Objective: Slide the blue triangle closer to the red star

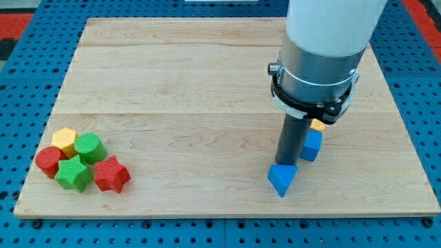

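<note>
The blue triangle (282,179) lies on the wooden board (207,76) at the lower right. The red star (111,174) sits far off at the lower left, at the right end of a cluster of blocks. My tip (286,164) stands right at the triangle's upper edge, touching or nearly touching it. The rod comes down from the big grey and white arm body (320,55), which hides part of the board behind it.
A blue block (311,145) stands just right of the rod, with a yellow block (318,125) partly hidden behind it. By the red star lie a green star (73,173), a red cylinder (49,161), a green cylinder (89,148) and a yellow hexagon (65,140).
</note>
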Robot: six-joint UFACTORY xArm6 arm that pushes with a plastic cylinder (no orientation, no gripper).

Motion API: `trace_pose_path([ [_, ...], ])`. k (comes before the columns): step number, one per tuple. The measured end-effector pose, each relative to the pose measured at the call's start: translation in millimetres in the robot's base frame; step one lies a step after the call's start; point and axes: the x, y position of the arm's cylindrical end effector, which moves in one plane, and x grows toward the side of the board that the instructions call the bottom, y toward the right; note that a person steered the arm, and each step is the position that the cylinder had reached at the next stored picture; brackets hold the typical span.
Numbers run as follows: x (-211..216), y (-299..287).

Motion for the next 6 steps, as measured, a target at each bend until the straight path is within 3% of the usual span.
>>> trace_pose_path([
  [1, 5.9, 81.6],
  [2, 45.3, 75.2],
  [3, 55.7, -32.6],
  [4, 19.2, -97.2],
  [5, 26.3, -36.4],
  [6, 62.0, 1.3],
])
